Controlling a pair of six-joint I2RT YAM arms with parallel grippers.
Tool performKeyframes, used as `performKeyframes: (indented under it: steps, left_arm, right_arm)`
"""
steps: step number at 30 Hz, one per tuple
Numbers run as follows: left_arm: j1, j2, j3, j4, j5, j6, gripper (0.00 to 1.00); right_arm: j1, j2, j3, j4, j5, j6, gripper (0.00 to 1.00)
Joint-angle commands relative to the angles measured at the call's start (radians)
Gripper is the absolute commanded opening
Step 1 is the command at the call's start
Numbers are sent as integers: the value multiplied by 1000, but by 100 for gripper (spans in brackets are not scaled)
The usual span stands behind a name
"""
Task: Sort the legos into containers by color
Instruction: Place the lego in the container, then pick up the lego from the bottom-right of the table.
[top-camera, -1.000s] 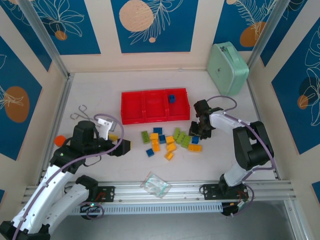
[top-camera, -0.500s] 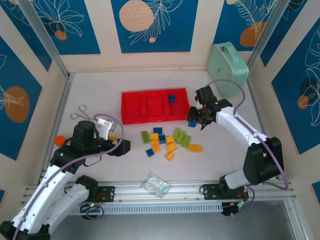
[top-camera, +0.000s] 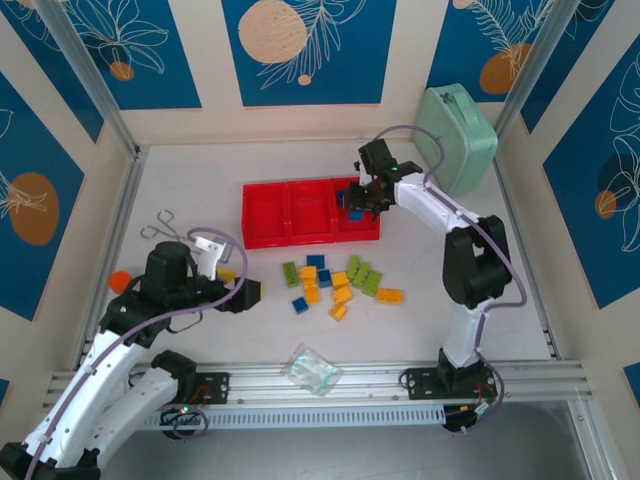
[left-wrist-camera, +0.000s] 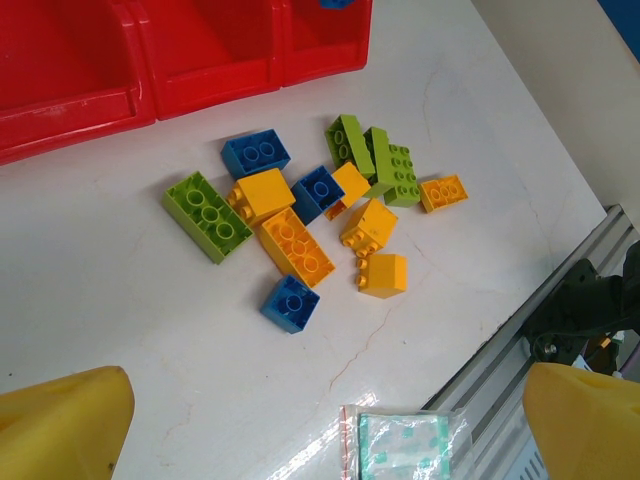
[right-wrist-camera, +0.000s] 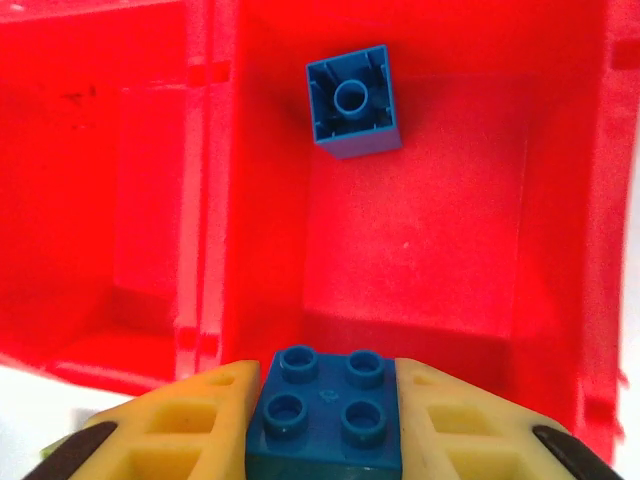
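Note:
Three joined red containers (top-camera: 265, 238) stand across the middle of the table. One blue lego (right-wrist-camera: 352, 100) lies inside the right-hand bin (right-wrist-camera: 420, 230). My right gripper (top-camera: 360, 203) hovers over that bin, shut on a second blue lego (right-wrist-camera: 325, 410) held between its yellow fingers (right-wrist-camera: 190, 430). Green, orange-yellow and blue legos (top-camera: 335, 280) lie scattered just in front of the bins, and the left wrist view looks down on the same pile (left-wrist-camera: 300, 225). To the left of the pile, my left gripper (top-camera: 250, 292) stands open with nothing in it.
A mint-green case (top-camera: 455, 135) leans in the far right corner. A clear plastic bag (top-camera: 311, 368) lies near the front rail (top-camera: 380, 385). Metal forceps (top-camera: 160, 225) and an orange disc (top-camera: 120, 281) sit at the left, by the left arm.
My right gripper has closed on a blue lego at the pile's right side and carried it up and back over the right bin. The left arm has not moved.

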Motion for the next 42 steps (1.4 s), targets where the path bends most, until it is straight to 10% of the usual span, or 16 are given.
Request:
performKeyframes:
  steps: [1, 25, 42]
  left_arm:
    - [-12, -7, -1, -12, 14, 26, 99]
    - [-12, -5, 1, -16, -3, 25, 99]
    - [-12, -15, -2, -7, 22, 27, 99]
  right_arm:
    - [3, 64, 69, -19, -6, -51, 25]
    - [24, 28, 132, -143, 67, 27, 55]
    - [19, -609, -568, -225, 55, 419, 83]
